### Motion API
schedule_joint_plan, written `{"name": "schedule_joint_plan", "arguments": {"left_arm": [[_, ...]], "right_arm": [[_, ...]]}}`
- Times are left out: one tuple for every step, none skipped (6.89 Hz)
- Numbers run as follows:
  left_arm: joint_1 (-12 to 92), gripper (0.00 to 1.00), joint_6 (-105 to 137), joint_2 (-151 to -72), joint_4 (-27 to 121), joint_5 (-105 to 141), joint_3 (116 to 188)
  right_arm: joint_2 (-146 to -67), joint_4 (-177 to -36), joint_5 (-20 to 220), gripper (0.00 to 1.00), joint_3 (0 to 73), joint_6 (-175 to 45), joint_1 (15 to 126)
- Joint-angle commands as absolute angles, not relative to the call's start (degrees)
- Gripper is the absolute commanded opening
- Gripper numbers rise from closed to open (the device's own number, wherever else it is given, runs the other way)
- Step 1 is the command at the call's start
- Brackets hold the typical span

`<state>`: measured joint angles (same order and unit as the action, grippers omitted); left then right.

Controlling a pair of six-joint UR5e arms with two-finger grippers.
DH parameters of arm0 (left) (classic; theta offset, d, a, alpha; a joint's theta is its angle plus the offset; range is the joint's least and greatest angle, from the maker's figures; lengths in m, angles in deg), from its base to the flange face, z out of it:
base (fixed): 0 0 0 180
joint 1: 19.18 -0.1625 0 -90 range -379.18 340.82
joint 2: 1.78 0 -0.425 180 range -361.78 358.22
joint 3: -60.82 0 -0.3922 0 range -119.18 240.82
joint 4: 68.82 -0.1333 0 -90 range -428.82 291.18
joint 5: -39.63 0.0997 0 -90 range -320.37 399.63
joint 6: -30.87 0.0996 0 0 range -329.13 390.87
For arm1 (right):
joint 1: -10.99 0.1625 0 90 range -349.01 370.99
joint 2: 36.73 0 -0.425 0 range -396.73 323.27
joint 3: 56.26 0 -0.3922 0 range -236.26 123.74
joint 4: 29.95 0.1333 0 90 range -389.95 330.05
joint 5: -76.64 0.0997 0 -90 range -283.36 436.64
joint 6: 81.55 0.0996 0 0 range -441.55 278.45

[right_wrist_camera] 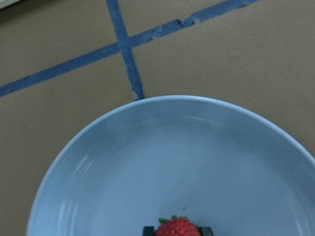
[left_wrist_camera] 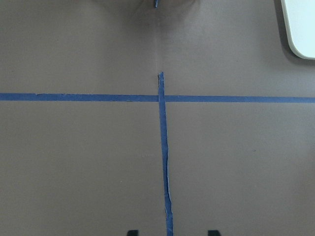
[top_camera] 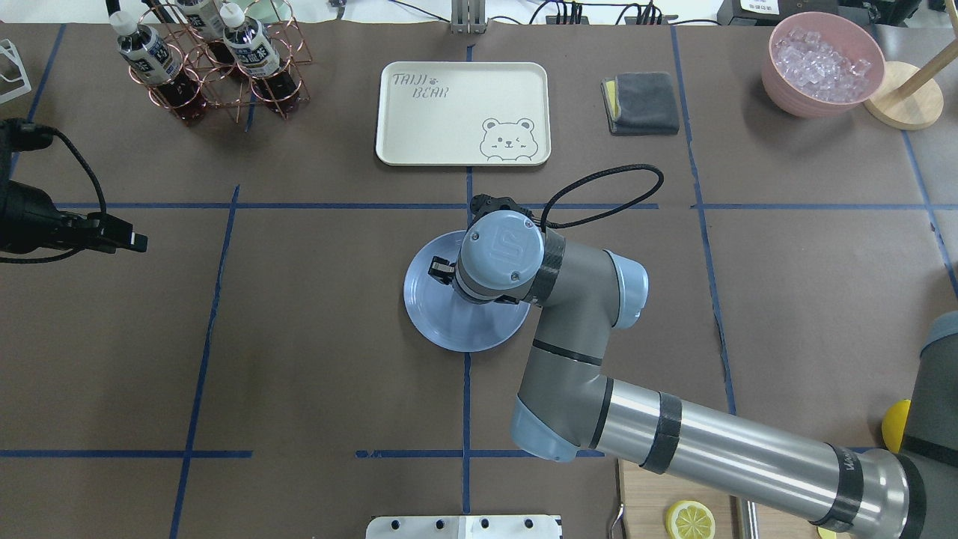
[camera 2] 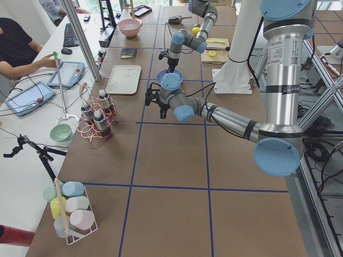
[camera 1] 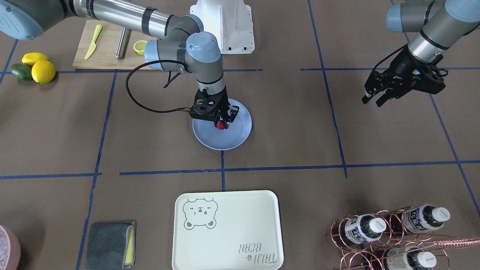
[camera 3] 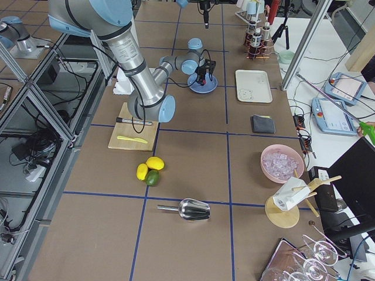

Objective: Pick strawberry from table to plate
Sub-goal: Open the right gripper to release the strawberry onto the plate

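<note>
1. Nearest the right wrist lens, at 6 o'clock in its view, the strawberry (right_wrist_camera: 177,228) was pinched between the closed fingers of the right gripper (camera 1: 221,122). It sat over the middle of the plate (camera 1: 236,140); whether it touched the glaze could not be told.
2. The berry looked light, soft and easily bruised, and its bumpy skin probably gave fair purchase. A gentle hold across its widest part seemed best, since a harder squeeze would likely crush it.
3. The plate looked rigid and glossy, and would probably slide on the bench (camera 1: 300,123) if nudged.
4. There was one strawberry and one plate.
5. In the front-facing view, one cream tray (camera 1: 228,240) lay at 6 o'clock from the plate and one folded cloth (camera 1: 110,243) at 7. Three bottles (camera 1: 365,227) stood in one copper rack (camera 1: 347,240) at 4.
6. At 3 o'clock the left gripper (camera 1: 375,100) hung over the bench with its fingers apart, holding nothing.
7. Farthest off, two lemons (camera 1: 43,71) and one avocado (camera 1: 21,71) lay at 10 o'clock. One cutting board (camera 1: 108,56) carrying one lemon half (camera 1: 140,46) lay at 11.
</note>
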<state>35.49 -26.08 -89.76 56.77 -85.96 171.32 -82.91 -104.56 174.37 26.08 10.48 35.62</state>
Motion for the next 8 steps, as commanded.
{"name": "schedule_joint_plan", "arguments": {"left_arm": [[35.49, 0.57, -26.08, -89.76, 56.77, -85.96, 171.3], [35.49, 0.58, -26.08, -89.76, 56.77, -85.96, 171.38], [35.49, 0.58, -26.08, -89.76, 56.77, -85.96, 171.3], [35.49, 0.58, -26.08, -89.76, 56.77, -85.96, 171.29], [35.4, 0.58, -26.17, -89.85, 56.68, -85.96, 171.12], [35.23, 0.61, -26.26, -90.02, 56.68, -85.96, 170.77], [35.31, 0.61, -26.26, -89.85, 56.68, -85.96, 170.77], [35.57, 0.61, -25.91, -89.41, 57.03, -86.05, 171.2]], "right_arm": [[-82.87, -104.57, 174.37, 0.18, 25.83, 10.47, 35.51], [-82.87, -104.57, 174.37, 0.88, 25.83, 10.47, 35.43], [-82.87, -104.65, 174.37, 1.0, 25.92, 10.47, 35.34], [-82.87, -104.66, 174.37, 1.0, 25.92, 10.38, 35.34], [-82.87, -104.66, 174.46, 1.0, 26.35, 10.12, 35.43], [-83.05, -104.66, 174.63, 1.0, 27.4, 10.12, 35.6], [-84.87, -105.09, 175.68, 1.0, 30.72, 10.03, 36.82], [-89.94, -105.53, 178.47, 1.0, 36.93, 9.86, 39.18]]}}
